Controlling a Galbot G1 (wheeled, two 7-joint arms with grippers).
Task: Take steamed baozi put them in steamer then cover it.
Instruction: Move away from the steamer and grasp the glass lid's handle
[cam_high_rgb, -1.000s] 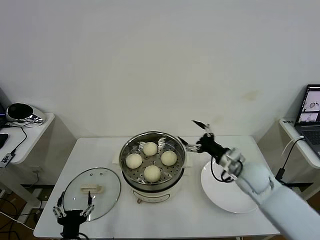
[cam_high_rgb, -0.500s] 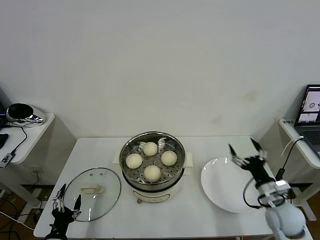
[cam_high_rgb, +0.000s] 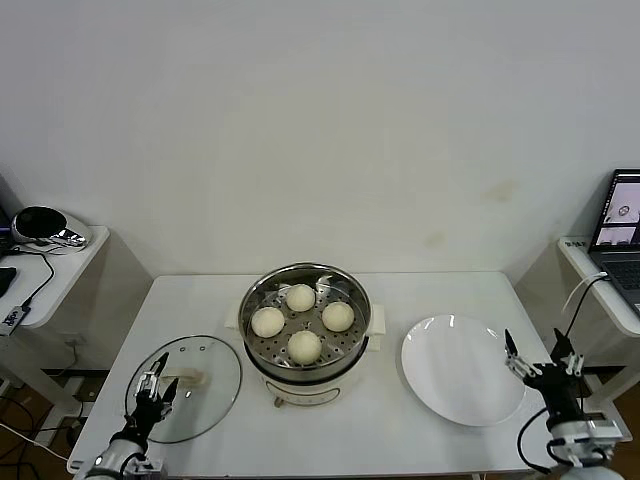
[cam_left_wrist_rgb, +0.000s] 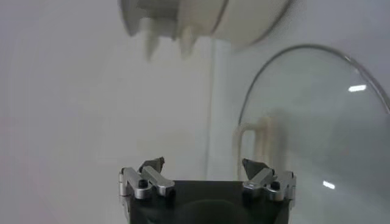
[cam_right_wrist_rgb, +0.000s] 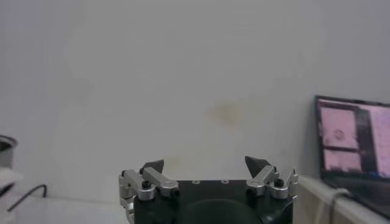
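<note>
The 4 baozi (cam_high_rgb: 303, 320) sit on the perforated tray inside the steamer (cam_high_rgb: 305, 375), which stands uncovered at the middle of the white table (cam_high_rgb: 400, 440). 1 bun lies toward the wall, 1 toward the robot, and 1 on each side.

The cover (cam_high_rgb: 205, 375) lies flat on the table to the left of the steamer, just beside it, with its cream handle (cam_high_rgb: 183, 378) facing up. The left end effector (cam_high_rgb: 152, 385) hovers over the near left edge of the cover, close to the handle, its fingers spread wide and holding nothing. In the left wrist view the glass cover (cam_left_wrist_rgb: 317, 134) and its handle (cam_left_wrist_rgb: 256, 137) show ahead of the open fingertips (cam_left_wrist_rgb: 153, 164), with the steamer's white base (cam_left_wrist_rgb: 207, 21) beyond.

A white plate (cam_high_rgb: 462, 368) lies on the table to the right of the steamer. The right end effector (cam_high_rgb: 540, 357) stands just off the plate's right edge, near the table's right side, pointing toward the wall, fingers wide apart and empty. Its wrist view faces the wall, with a laptop (cam_right_wrist_rgb: 353, 143) on a side table.
</note>
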